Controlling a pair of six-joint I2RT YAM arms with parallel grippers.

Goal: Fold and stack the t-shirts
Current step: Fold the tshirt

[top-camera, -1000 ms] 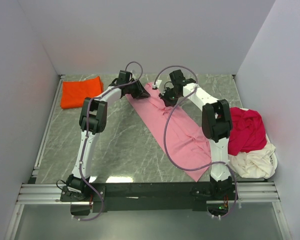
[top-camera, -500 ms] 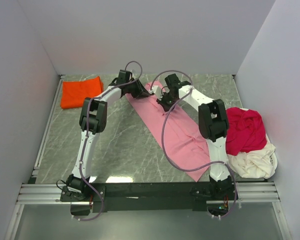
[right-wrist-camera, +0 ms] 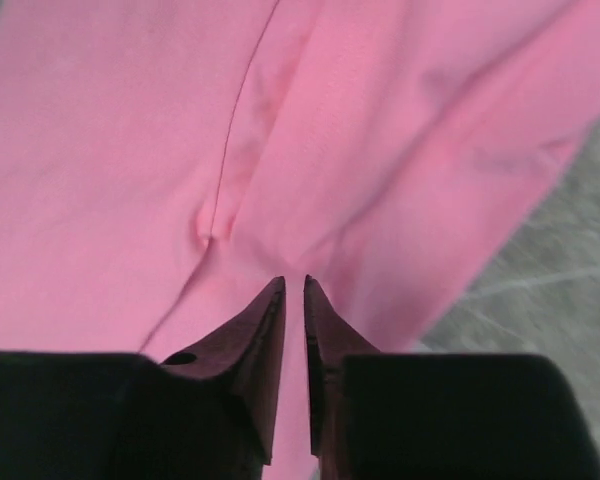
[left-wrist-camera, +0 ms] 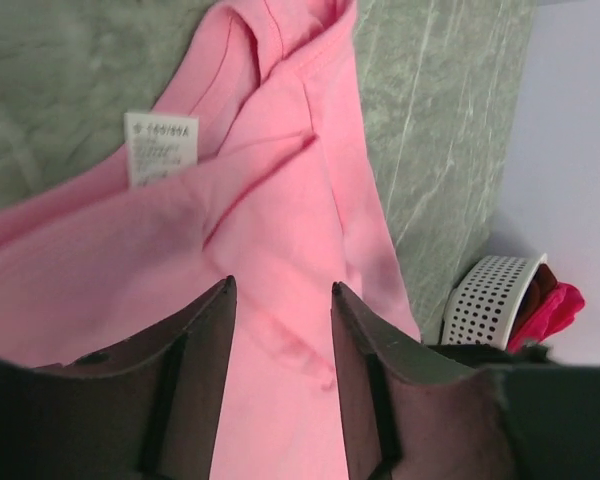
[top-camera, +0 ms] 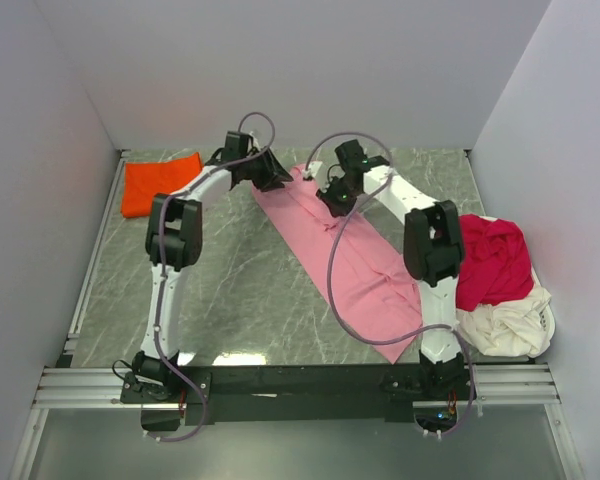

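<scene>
Robot lab cell: plain white walls (top-camera: pixel 300 70), marble-look tabletop (top-camera: pixel 240 290), aluminium mounting rail (top-camera: pixel 90 385).

Folded tee (top-camera: pixel 160 187) left of spread tee (top-camera: pixel 355 265)

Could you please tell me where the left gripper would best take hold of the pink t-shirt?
Probably the collar end of the pink t-shirt, beside the white label. The cloth lies flat on the table, so come straight down from above and pinch the raised fold there; the left gripper hovers over it with jaws open.
</scene>
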